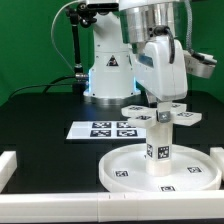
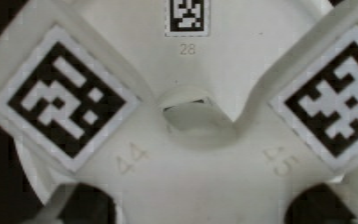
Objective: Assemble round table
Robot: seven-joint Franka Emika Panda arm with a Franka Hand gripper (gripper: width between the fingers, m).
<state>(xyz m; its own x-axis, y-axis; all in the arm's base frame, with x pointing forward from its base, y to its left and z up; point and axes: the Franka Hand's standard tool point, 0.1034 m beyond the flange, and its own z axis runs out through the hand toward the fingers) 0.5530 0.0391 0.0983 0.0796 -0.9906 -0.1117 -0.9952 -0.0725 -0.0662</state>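
The large round disc [image 1: 128,170] lies flat on the black mat at the front. The short thick cylinder [image 1: 160,146] stands upright at its middle. The small cross-shaped piece [image 1: 150,116] sits level on top of the cylinder, tags facing up. My gripper [image 1: 160,104] reaches straight down onto the cross's middle and is shut on it. In the wrist view the cross-shaped piece [image 2: 194,60] fills the frame, with two arms bearing large tags and a notch between them. My gripper [image 2: 197,208] shows only as dark finger edges at the frame's border.
The marker board [image 1: 103,129] lies on the mat behind the disc, toward the exterior view's left. Plain white bars edge the mat at the left [image 1: 8,165] and front [image 1: 60,206]. The arm's base [image 1: 108,72] stands at the back.
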